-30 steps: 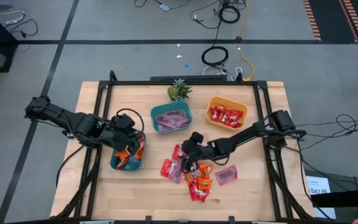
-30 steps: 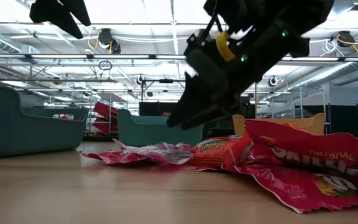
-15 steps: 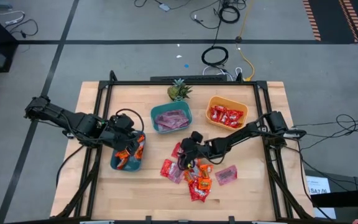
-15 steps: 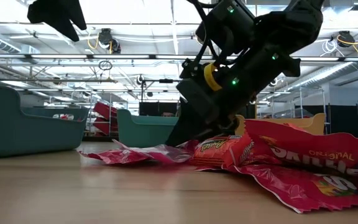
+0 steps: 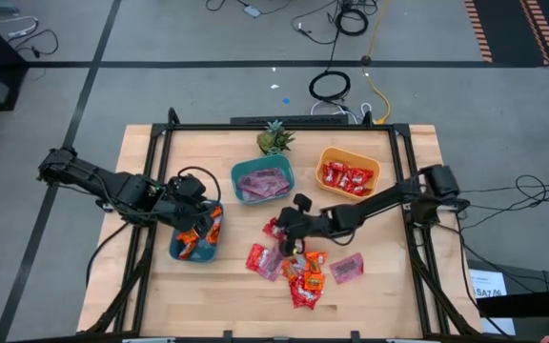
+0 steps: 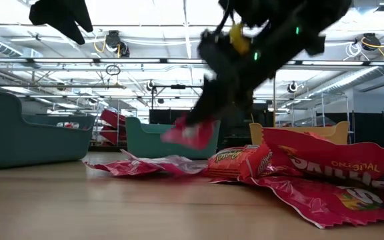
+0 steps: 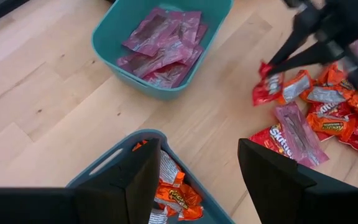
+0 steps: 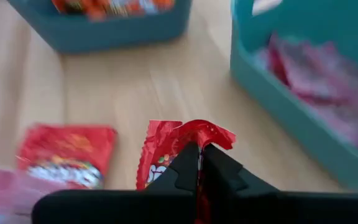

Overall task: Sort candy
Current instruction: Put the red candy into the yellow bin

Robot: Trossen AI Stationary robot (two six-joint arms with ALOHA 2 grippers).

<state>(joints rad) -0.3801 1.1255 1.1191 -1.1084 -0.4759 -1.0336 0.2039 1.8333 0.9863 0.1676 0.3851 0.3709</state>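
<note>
My right gripper [image 5: 280,232] hangs over the left end of the candy pile [image 5: 301,274] and is shut on one red candy [image 6: 192,135]. The pile is loose red, orange and pink candies lying flat on the table. My left gripper [image 7: 197,186] is open with nothing between its fingers, above the near-left teal bowl [image 5: 196,244] that holds orange candies [image 7: 174,198]. A second teal bowl [image 5: 262,181] holds pink candies. An orange bowl [image 5: 348,173] holds red ones. My right gripper pinches the red candy by the crumpled end of its wrapper [image 8: 194,137] between its two fingers. The fingers slant down from the table's right side. The candy hangs below the fingertips, clear of the table and of the pile [image 6: 193,137].
A small green pineapple-like plant [image 5: 274,140] stands at the far edge behind the middle bowl. Bare wood lies between the two teal bowls and along the near edge. Black frame rails [image 5: 410,181] run along the table's sides.
My right gripper dipped onto the left end of the candy pile with its fingers open, shut on a red candy, and rose again. The candy now hangs clear of the table. My left gripper has stayed open over its bowl.
</note>
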